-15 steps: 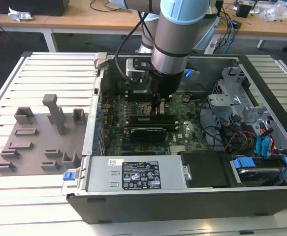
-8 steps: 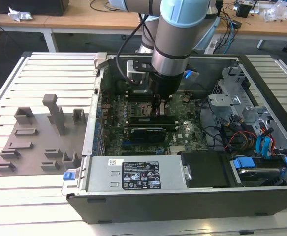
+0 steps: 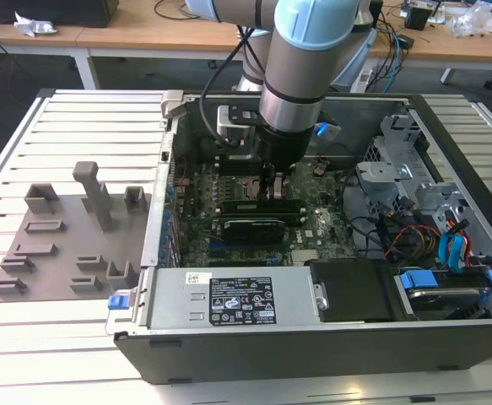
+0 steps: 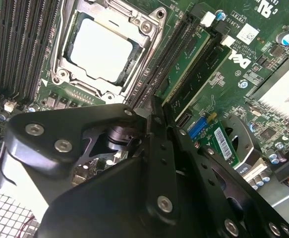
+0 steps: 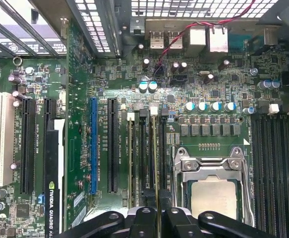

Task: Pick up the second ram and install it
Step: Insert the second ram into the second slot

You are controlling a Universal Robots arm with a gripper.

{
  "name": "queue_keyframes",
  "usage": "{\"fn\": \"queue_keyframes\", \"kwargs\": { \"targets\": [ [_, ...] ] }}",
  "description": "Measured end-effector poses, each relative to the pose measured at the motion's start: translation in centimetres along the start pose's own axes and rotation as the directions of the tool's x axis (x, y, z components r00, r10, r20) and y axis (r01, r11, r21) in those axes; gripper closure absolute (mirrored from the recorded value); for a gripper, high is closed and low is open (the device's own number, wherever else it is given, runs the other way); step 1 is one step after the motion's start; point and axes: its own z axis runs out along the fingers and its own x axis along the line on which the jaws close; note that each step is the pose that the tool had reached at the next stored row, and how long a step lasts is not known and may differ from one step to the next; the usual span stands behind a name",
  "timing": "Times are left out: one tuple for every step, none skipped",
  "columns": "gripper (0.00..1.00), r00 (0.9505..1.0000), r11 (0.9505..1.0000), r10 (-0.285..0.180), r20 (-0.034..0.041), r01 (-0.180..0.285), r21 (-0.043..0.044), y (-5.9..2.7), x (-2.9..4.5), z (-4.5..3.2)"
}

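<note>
Pressing down, I'm judging: my gripper (image 5: 156, 210) is pinching the second ram (image 5: 155, 163) edge-on over a memory slot (image 5: 143, 158) beside the processor socket (image 5: 213, 186). Seating it is calling for straight, even downward pressure.

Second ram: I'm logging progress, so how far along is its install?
Done: another stick already stands in a slot, and the second ram is upright in its own slot beside the socket. In hand: the gripper looks closed on the second ram's top edge. Left: I cannot tell whether it is fully seated and clipped.
</note>
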Motion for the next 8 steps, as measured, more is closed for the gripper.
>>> {"fn": "queue_keyframes", "kwargs": {
  "targets": [
    [0.87,1.0000,1.0000,0.000,0.0007,0.000,0.0003,0.00,-0.01,-0.07],
    [0.87,1.0000,1.0000,0.001,0.0001,-0.001,0.0001,0.01,0.00,-0.13],
    [0.87,1.0000,1.0000,0.001,0.0001,-0.001,0.0000,0.01,0.00,-0.13],
    [0.87,1.0000,1.0000,0.003,0.0001,-0.003,0.0000,0.01,0.03,-0.14],
    [0.87,0.9999,0.9999,0.012,0.0010,-0.012,0.0004,0.01,0.05,-0.13],
    [0.87,0.9998,0.9998,0.021,0.0016,-0.021,0.0005,0.01,0.06,-0.14],
    [0.87,0.9998,0.9998,0.021,0.0016,-0.021,0.0005,0.01,0.07,-0.14],
    [0.87,0.9998,0.9998,0.021,0.0017,-0.021,0.0005,0.01,0.09,-0.13]
  ]
}}
